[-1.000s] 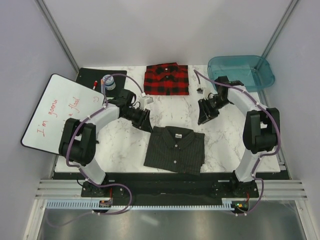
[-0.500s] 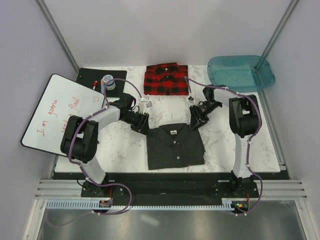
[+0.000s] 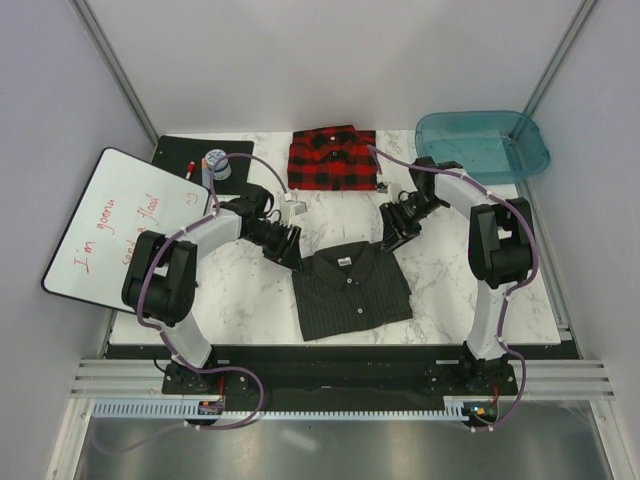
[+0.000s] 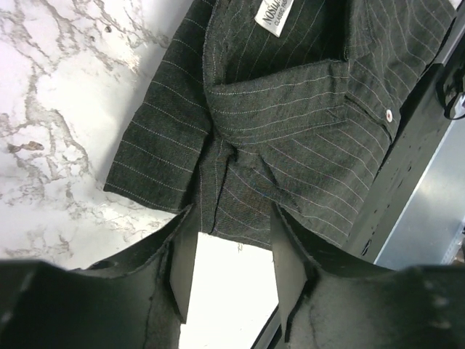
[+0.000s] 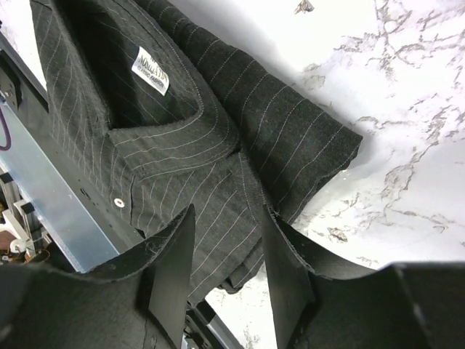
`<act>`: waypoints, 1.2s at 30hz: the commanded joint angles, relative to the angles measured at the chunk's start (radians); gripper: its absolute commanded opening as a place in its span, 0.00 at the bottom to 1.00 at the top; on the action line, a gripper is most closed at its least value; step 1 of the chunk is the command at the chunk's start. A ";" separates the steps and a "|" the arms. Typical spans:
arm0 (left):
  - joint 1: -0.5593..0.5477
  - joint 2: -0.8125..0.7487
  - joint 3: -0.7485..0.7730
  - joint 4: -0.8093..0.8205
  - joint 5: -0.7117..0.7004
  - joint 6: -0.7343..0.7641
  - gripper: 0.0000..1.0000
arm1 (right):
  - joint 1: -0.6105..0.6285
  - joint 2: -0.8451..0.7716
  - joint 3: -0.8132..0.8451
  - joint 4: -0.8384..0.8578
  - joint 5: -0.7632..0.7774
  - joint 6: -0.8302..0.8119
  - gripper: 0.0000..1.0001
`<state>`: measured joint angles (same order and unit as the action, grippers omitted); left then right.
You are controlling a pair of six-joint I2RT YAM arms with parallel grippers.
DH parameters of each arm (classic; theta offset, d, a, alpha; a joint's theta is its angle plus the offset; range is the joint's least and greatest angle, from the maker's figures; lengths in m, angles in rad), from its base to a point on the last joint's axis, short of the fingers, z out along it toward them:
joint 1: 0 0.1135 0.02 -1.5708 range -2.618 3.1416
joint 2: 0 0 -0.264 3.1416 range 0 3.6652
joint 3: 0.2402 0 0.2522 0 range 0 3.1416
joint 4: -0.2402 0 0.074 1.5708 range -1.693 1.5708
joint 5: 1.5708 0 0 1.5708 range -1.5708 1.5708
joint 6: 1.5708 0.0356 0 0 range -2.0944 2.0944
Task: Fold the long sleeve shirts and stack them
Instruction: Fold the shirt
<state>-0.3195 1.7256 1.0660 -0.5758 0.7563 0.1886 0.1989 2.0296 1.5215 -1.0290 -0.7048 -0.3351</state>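
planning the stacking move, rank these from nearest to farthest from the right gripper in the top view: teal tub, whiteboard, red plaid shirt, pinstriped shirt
From the right gripper:
1. pinstriped shirt, at the gripper's fingertips, near centre of the table.
2. red plaid shirt, folded at the far edge, centre.
3. teal tub, far right corner.
4. whiteboard, off the left side.
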 commanded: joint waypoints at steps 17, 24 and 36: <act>-0.036 0.083 0.028 -0.056 -0.104 0.084 0.63 | 0.007 0.018 -0.050 0.041 0.056 -0.036 0.51; -0.046 0.085 0.032 -0.076 -0.068 0.094 0.50 | 0.007 0.001 -0.058 0.021 0.005 -0.035 0.34; -0.047 -0.029 0.035 -0.157 -0.121 0.058 0.53 | 0.007 -0.002 -0.064 0.023 0.004 -0.038 0.00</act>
<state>-0.3622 1.7470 1.0817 -0.6888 0.6506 0.2401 0.2005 2.0655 1.4658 -0.9958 -0.6662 -0.3561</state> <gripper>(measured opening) 0.526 0.031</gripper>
